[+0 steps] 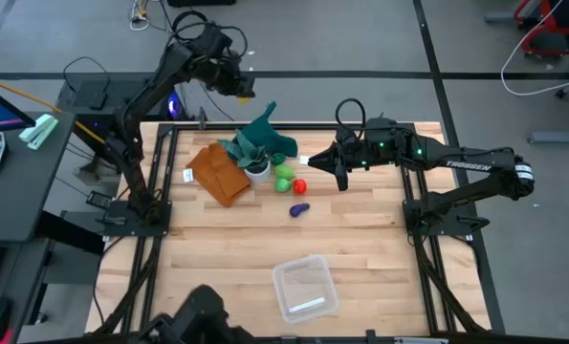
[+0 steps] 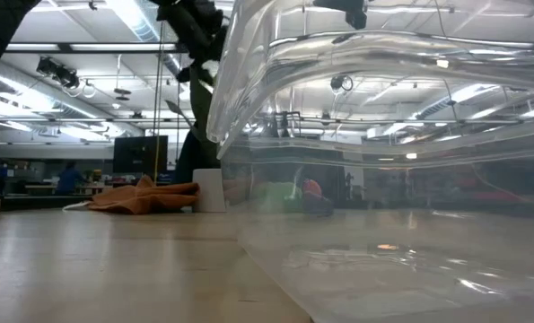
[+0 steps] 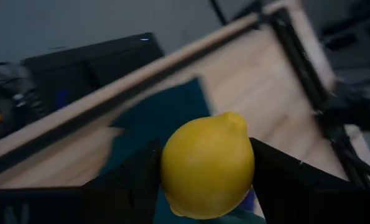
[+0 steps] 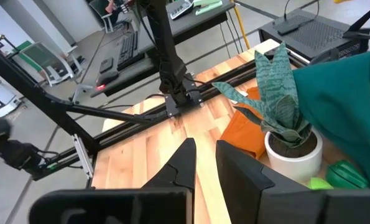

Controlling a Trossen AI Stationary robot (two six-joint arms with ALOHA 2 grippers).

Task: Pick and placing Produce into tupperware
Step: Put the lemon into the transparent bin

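Left wrist view, nearest item: one yellow toy lemon (image 3: 208, 165), smooth plastic, nub at one end, clamped between my two dark left fingers (image 3: 284, 180). My left gripper (image 1: 243, 88) carries it high, above the teal cloth (image 1: 270, 137).

Item, near edge of table: one clear, shallow, rounded-square plastic tupperware (image 1: 305, 287), no produce inside it that I can see. It fills most of the low view, right against that camera.

Item, mid-table: one small purple toy vegetable (image 1: 299, 209), lying alone on the pale wooden table (image 1: 217, 258).

Item, farther back: one red toy fruit (image 1: 300, 186) and three green toy fruits (image 1: 283, 176) close together, just beside a white pot holding teal-green leaves (image 1: 258, 168).

Item, beside the pot: one orange-brown crumpled cloth (image 1: 219, 173).

Item: my right gripper (image 1: 340, 172), fingers together, holding nothing, hovering near the red and green pieces.

Step in hand, by my reckoning: first piece lifted, carry not yet made; five pieces wait on the table.

Next move calls for: a long swing of the left arm across the table toward the near edge, clear of the pot and leaves, then a lowering over the container before I part my fingers.
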